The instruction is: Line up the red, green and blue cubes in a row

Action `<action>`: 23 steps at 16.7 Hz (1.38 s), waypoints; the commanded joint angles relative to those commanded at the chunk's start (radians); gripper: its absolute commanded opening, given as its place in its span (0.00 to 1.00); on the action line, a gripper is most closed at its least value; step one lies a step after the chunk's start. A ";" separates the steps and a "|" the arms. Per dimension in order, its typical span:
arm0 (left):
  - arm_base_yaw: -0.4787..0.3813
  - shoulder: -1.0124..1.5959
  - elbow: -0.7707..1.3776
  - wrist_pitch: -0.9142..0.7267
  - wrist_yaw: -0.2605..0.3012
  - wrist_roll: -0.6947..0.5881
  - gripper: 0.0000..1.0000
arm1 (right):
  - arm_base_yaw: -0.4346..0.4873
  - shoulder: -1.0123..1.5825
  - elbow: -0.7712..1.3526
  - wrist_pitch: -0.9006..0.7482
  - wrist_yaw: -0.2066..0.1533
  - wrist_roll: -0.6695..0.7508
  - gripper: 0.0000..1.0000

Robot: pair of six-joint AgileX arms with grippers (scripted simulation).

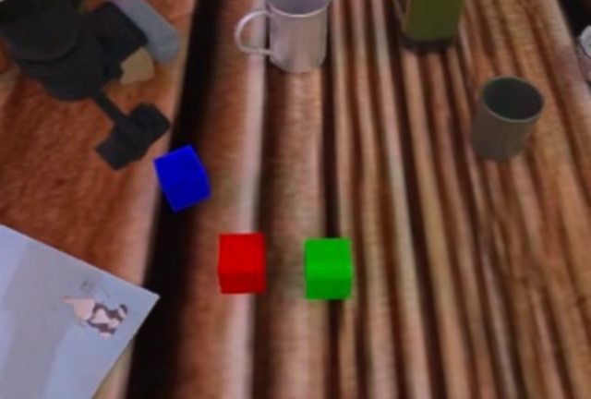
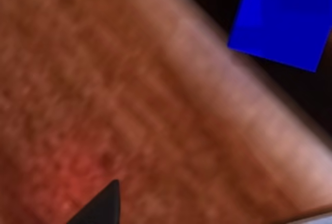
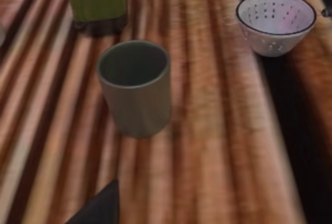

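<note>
Paper sheet (image 1: 65, 311) is lying nearest the camera, at the table's (image 1: 416, 279) seven o'clock corner. Left gripper (image 1: 134, 136) is hovering at ten o'clock, holding nothing; how wide its fingers are standing cannot be told. Blue cube (image 1: 182, 177) is sitting just beside it toward four o'clock, twisted out of square, so the left arm is the nearer one. Red cube (image 1: 242, 262) and green cube (image 1: 329, 268) are resting side by side near six o'clock. Right arm is staying out of the top view.
</note>
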State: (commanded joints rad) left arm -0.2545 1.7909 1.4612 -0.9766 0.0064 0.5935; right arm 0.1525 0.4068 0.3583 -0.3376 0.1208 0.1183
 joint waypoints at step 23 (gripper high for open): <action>-0.073 0.523 0.241 0.021 -0.002 0.162 1.00 | -0.143 -0.407 -0.358 0.338 -0.121 -0.118 1.00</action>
State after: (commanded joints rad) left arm -0.3280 2.3141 1.7027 -0.9559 0.0042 0.7555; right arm 0.0100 0.0000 0.0000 0.0000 0.0000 0.0000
